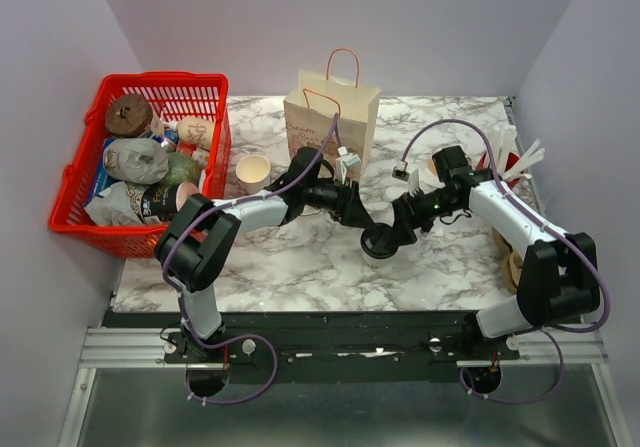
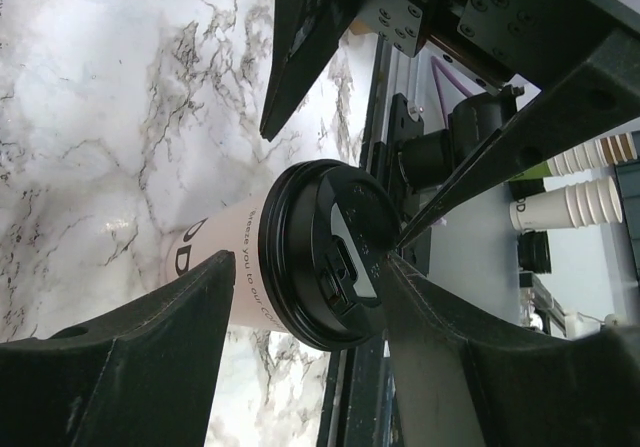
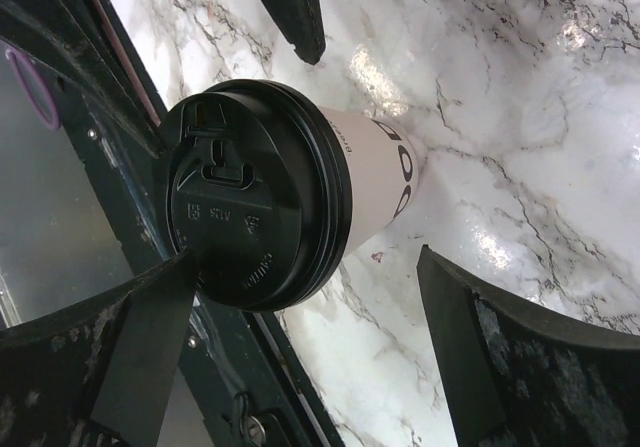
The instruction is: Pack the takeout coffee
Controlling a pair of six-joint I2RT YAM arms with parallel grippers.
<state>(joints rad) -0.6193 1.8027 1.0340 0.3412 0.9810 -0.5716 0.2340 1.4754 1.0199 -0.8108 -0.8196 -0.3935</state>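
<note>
- The takeout coffee (image 1: 380, 240) is found at the front centre of the table (image 1: 300, 272), in front of the paper bag (image 1: 331, 117) and apart from it. It appears to stand upright; whether its base is lifted cannot be told.
- The left jaws are seen part open at the cup's lid, not yet closed on it, so no grip on it is judged.
- The right jaws are spread wide, straddling the same cup without holding it.
- A clash of fingers is risked, since both sets of jaws are crowded round one small cup.
- The lid could be popped or the cup tipped if a rim-side contact slips during a lift.
- The paper wall could be crushed by a hard squeeze.
- The bag could be knocked over at its narrow mouth.
- The left arm (image 1: 250, 210) is stretched low to the right, the right arm (image 1: 500, 207) bent inward to the left, both wrists met at the cup.
</note>
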